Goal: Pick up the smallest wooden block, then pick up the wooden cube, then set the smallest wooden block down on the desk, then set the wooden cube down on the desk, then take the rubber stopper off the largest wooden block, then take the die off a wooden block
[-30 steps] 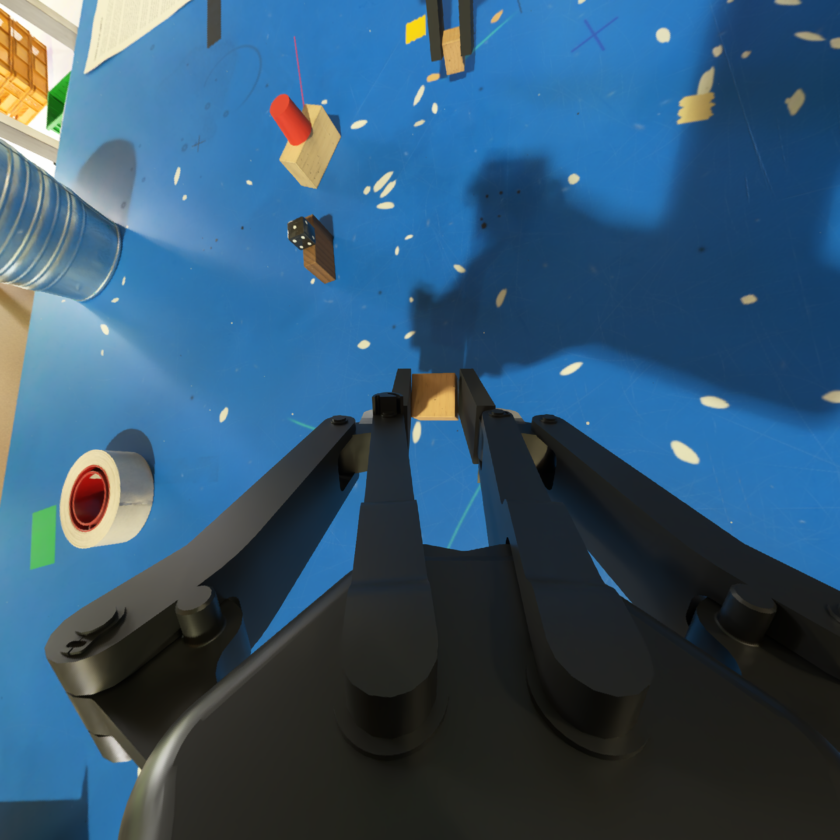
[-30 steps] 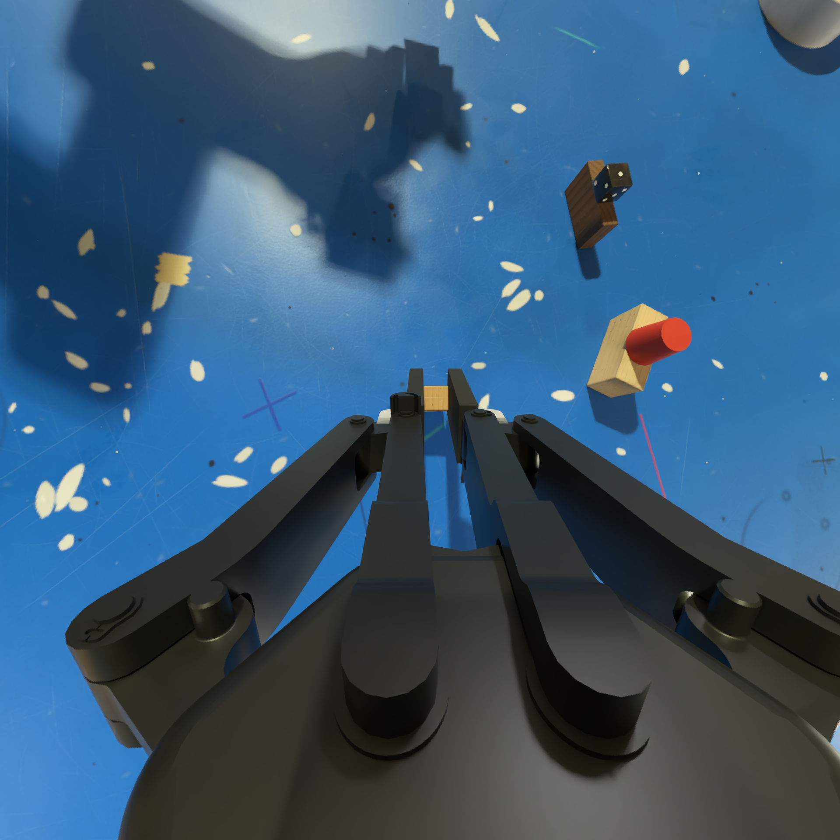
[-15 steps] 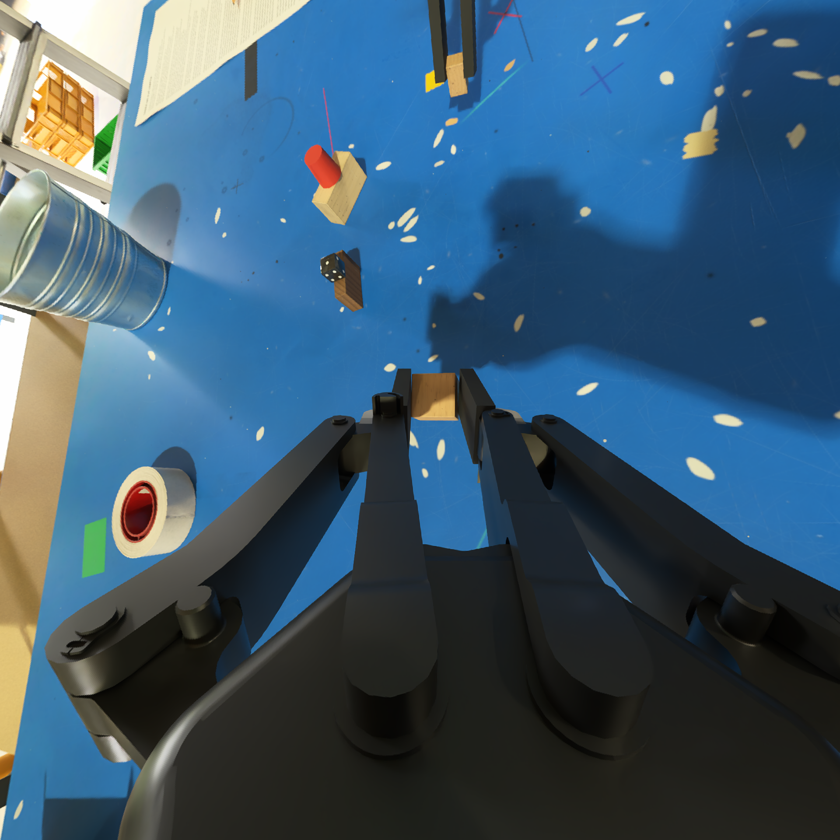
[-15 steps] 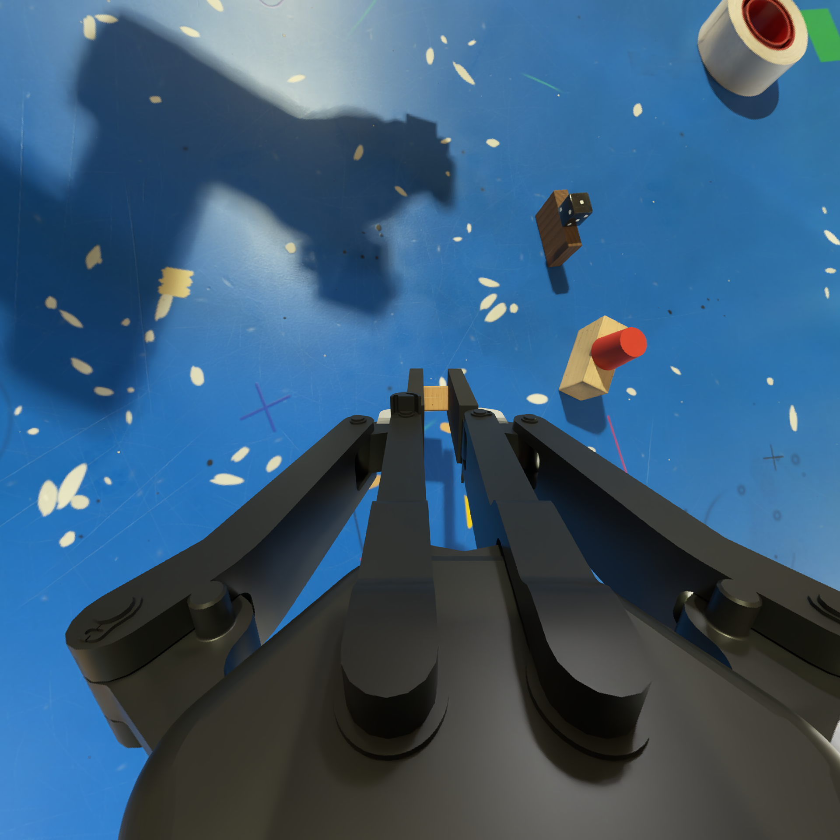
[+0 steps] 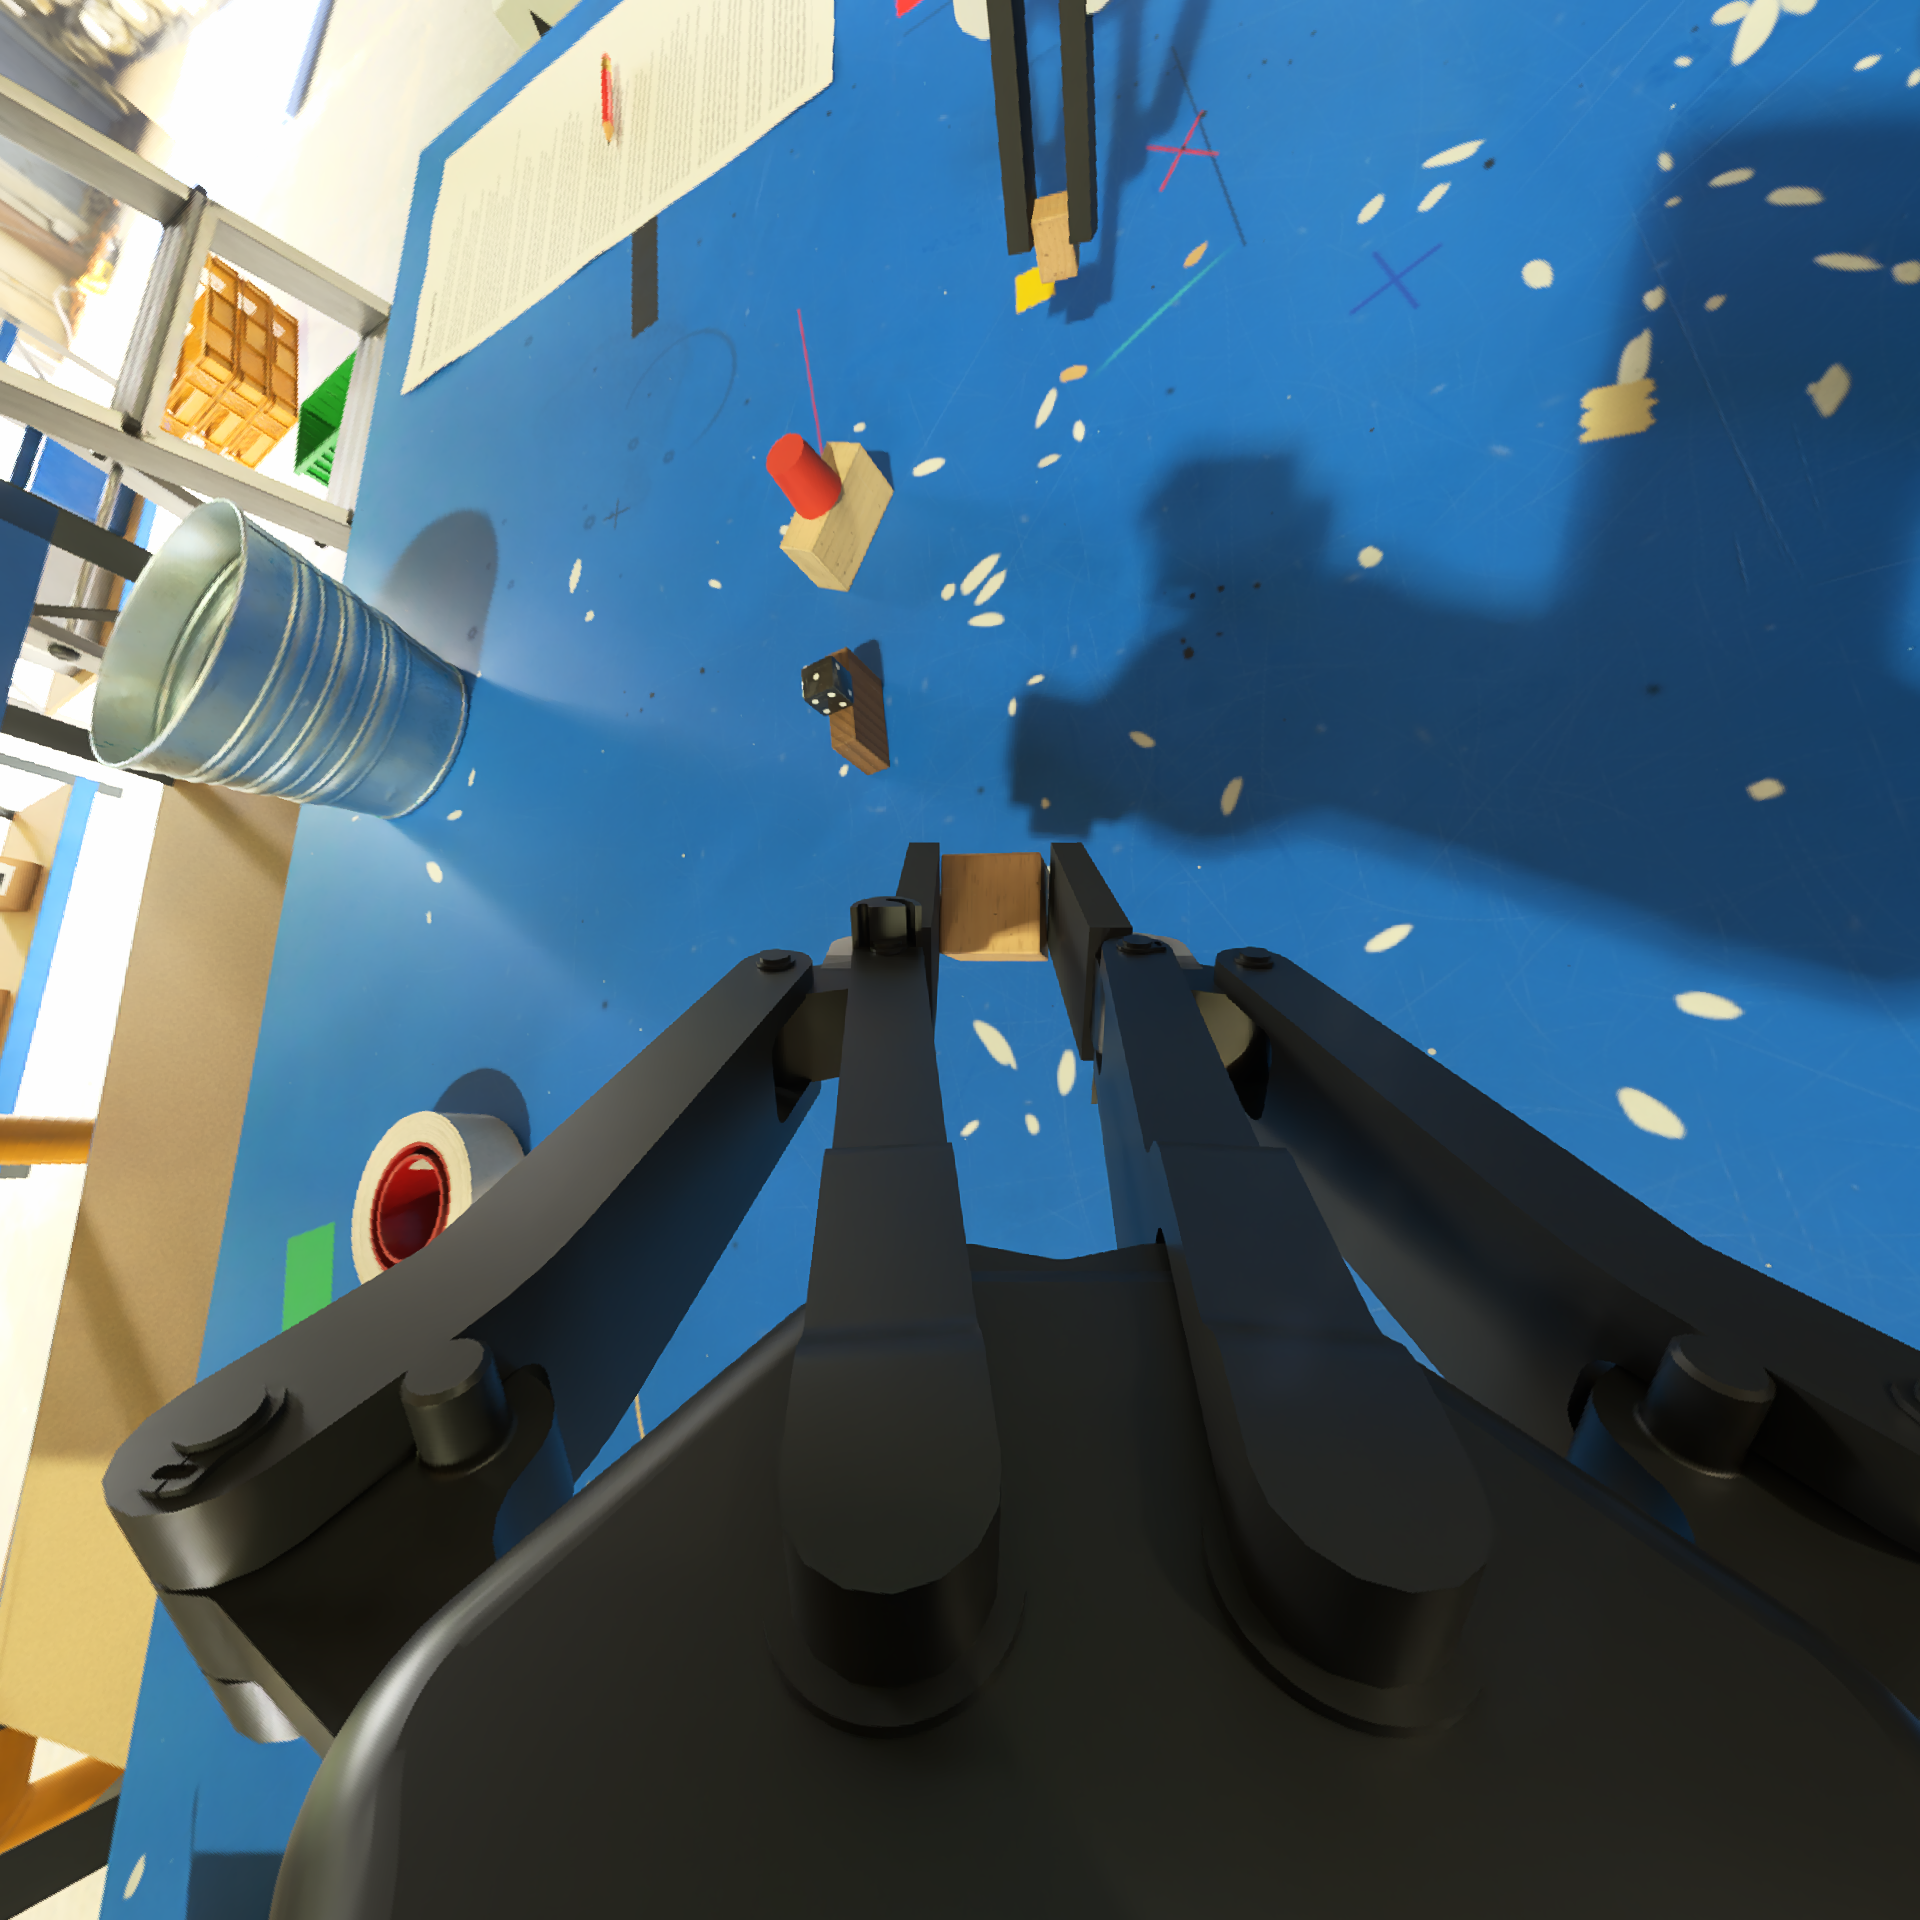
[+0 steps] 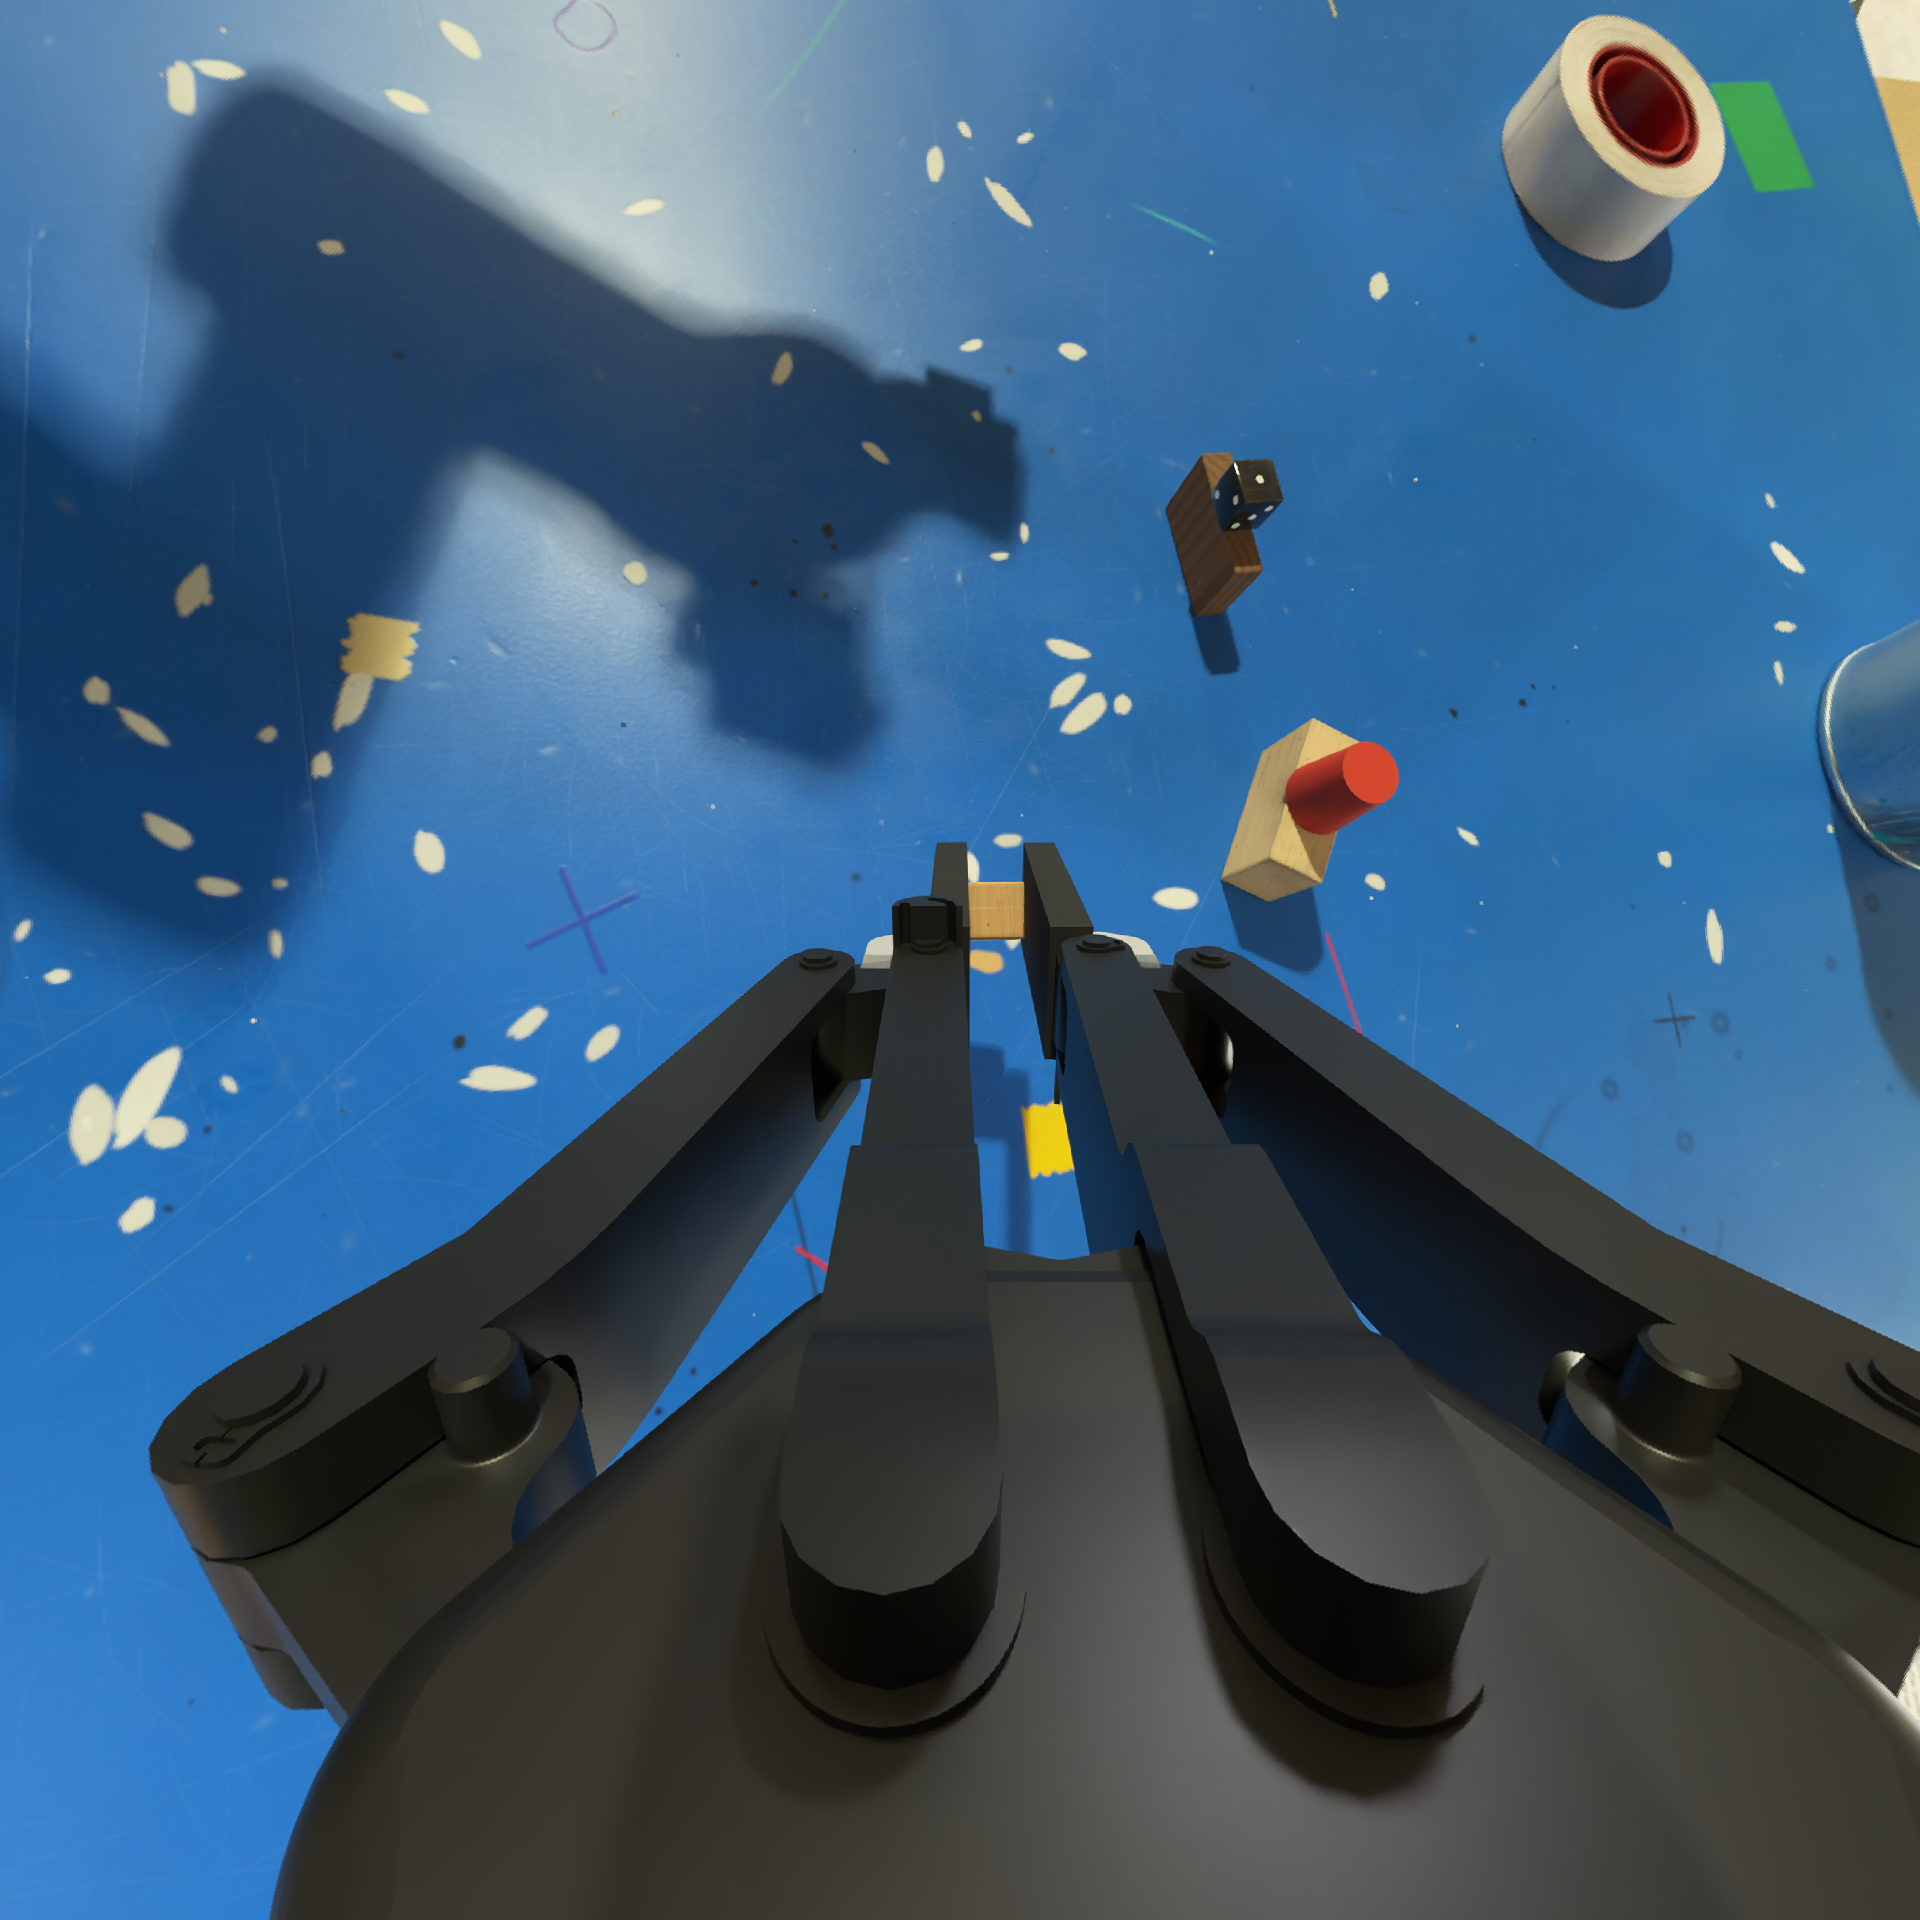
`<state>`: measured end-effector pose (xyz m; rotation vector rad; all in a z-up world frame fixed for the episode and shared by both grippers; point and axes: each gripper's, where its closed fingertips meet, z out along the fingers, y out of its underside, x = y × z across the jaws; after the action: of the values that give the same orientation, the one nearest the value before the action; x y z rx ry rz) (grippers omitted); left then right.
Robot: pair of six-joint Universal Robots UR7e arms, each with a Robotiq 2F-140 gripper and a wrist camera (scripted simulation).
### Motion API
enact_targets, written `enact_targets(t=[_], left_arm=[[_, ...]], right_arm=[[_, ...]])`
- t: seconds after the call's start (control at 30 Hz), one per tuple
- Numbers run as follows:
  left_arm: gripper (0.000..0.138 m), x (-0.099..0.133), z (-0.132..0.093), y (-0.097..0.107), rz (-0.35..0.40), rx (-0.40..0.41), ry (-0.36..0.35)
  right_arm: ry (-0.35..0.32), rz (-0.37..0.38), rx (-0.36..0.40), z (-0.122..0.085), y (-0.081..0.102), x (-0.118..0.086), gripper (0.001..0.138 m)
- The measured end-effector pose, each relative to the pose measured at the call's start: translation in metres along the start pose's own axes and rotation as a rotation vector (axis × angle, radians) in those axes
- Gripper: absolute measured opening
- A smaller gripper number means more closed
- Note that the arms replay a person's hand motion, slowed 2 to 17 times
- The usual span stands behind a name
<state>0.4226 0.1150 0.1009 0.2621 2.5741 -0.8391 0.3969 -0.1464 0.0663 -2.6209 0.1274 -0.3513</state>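
My left gripper [image 5: 992,883] is shut on the wooden cube [image 5: 990,906] and holds it well above the blue desk [image 5: 1455,1039]. My right gripper [image 6: 995,883] is shut on the smallest wooden block [image 6: 995,910], also held high; it shows far off in the left wrist view [image 5: 1051,234]. A red rubber stopper [image 5: 802,475] [image 6: 1340,785] stands on the largest, pale wooden block [image 5: 844,525] [image 6: 1280,831]. A black die [image 5: 827,686] [image 6: 1250,494] sits on a dark wooden block [image 5: 862,719] [image 6: 1210,545].
A metal bucket [image 5: 270,665] stands at the desk's left edge, with a roll of tape [image 5: 416,1195] [image 6: 1605,135] beside a green patch. A sheet of paper [image 5: 623,156] with a red pencil lies at the far end. Shelving with crates stands off the desk.
Both grippers have risen with their blocks still gripped; the desk and its objects look smaller and farther, and more of the bucket, paper and tape has come into view.
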Motion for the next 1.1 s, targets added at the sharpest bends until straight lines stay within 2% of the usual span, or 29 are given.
enact_targets(t=[0.23,0.43,0.57,0.77,0.97,1.1], left_arm=[[0.028,-0.01,0.001,-0.011,-0.006,0.035,-0.004],[0.028,-0.016,0.011,-0.012,-0.042,0.046,0.02],[0.028,-0.018,0.023,-0.008,-0.091,0.044,0.064],[0.028,-0.018,0.039,-0.001,-0.173,0.048,0.149],[0.028,-0.019,0.051,0.006,-0.25,0.059,0.199],[0.028,-0.019,0.055,0.008,-0.303,0.069,0.231]], right_arm=[[0.011,0.011,0.006,-0.005,0.002,0.005,0.014],[0.011,0.027,-0.013,-0.003,0.009,0.01,0.014],[-0.004,0.039,-0.033,0.002,0.013,0.01,0.014],[-0.068,0.075,-0.053,0.014,0.019,0.007,0.014],[-0.104,0.098,-0.113,0.027,0.032,0.006,0.014],[-0.104,0.096,-0.16,0.033,0.04,0.006,0.014]])
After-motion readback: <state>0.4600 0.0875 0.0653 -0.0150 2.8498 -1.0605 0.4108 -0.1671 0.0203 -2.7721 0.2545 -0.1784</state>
